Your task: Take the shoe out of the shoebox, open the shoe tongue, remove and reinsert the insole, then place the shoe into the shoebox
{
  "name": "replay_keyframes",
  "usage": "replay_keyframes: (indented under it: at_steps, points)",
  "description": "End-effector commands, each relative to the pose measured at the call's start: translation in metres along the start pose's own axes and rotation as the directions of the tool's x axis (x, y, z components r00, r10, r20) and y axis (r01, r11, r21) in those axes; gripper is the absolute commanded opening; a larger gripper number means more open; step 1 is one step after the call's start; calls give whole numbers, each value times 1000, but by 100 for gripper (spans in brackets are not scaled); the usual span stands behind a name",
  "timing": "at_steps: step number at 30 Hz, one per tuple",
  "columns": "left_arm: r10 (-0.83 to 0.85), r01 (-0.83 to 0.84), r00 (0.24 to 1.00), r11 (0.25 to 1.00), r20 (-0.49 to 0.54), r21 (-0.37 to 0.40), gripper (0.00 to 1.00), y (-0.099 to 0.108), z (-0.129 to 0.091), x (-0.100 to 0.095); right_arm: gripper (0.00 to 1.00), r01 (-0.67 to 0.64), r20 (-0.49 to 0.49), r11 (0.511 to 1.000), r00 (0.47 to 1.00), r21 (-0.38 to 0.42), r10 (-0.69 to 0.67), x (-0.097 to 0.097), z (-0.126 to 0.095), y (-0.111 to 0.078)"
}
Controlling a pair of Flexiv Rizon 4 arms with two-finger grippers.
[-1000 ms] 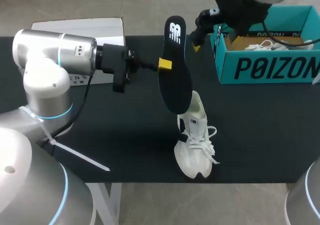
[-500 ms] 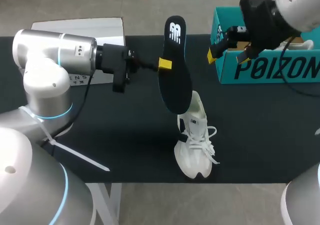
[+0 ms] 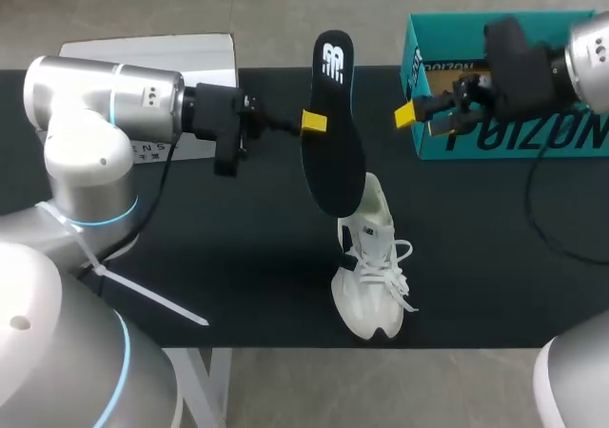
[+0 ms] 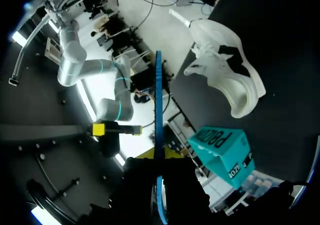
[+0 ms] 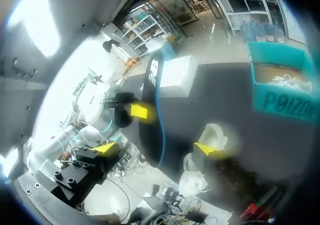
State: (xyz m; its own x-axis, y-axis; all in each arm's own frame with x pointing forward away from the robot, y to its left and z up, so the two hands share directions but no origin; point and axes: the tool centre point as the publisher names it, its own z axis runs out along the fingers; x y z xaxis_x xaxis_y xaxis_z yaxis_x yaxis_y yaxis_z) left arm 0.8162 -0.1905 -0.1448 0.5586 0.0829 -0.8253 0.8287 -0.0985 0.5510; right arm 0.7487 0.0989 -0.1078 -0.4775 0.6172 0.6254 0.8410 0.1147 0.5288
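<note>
The left claw pinches the black insole at its middle and holds it in the air, long axis nearly upright and lower end pointing down at the white shoe. The shoe lies on the tabletop almost under that lower end, toe toward the near edge and opening on the far side. In the left wrist view, shoe and insole look apart. The insole is out, so I judge sliding it back in to be the next step, and the left arm is the nearer one for it. The right claw is empty with its fingers spread. It hangs by the corner of the teal shoebox, facing the insole from the side and well apart from it.
</note>
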Motion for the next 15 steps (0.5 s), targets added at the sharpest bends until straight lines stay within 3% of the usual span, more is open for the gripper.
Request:
replay_keyframes:
  at_steps: [1,15]
  points:
    - [3,-3,1000,1000,1,-2,0,0,2,1,100,11,-266,997,963,-75,-31,-2,12,-2]
    - [3,-3,1000,1000,1,-2,0,0,2,1,100,68,-230,997,970,-49,-77,-4,34,17]
